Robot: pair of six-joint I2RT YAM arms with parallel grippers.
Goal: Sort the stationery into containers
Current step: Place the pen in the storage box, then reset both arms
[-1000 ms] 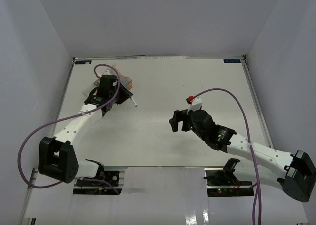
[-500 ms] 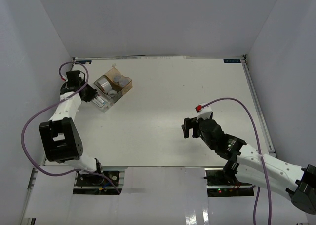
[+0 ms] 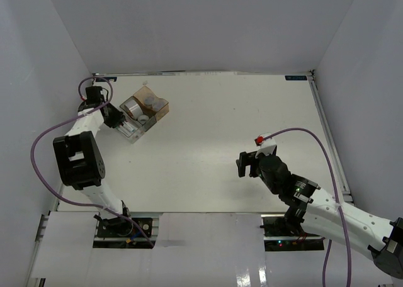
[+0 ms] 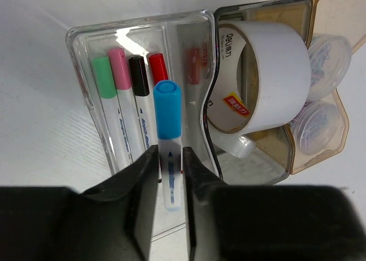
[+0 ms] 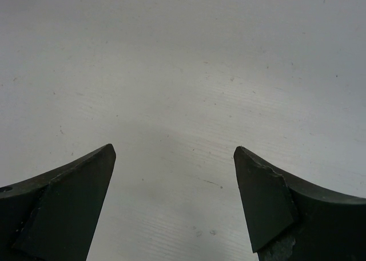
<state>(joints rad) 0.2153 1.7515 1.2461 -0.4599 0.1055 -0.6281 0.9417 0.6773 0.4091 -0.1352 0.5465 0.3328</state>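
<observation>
Item count: five slim white markers, one large tape ring (image 4: 274,78), one small clear tape roll (image 4: 239,146), two round tubs (image 4: 327,63) (image 4: 317,126).

All items but the blue-capped marker sit in the box cluster (image 3: 143,114) at the far left of the table (image 3: 220,111).

- The green-capped marker (image 4: 104,80), pink-capped marker (image 4: 120,72), black-capped marker (image 4: 139,78) and red-capped marker (image 4: 158,69) lie side by side in the clear box (image 4: 137,25).
- The blue-capped marker (image 4: 167,109) is above them, nearer the wrist camera.
- The tape ring stands on edge in the next compartment, with the clear roll just beside it.
- Both tubs sit in the amber box (image 4: 311,165).

Left gripper (image 4: 169,152): it stands just beside the cluster, at the cap end of the markers. The jaws are nearly together. The blue-capped marker's barrel shows in the narrow gap between them. Whether the fingers actually press on the barrel cannot be told.

Orientation: all five markers run parallel with the clear box's length. Their caps are at the end near the left gripper, and their tails point away from it.

Right gripper (image 5: 172,151): it is over bare table, well apart from the cluster. The jaws are spread wide and hold nothing.
</observation>
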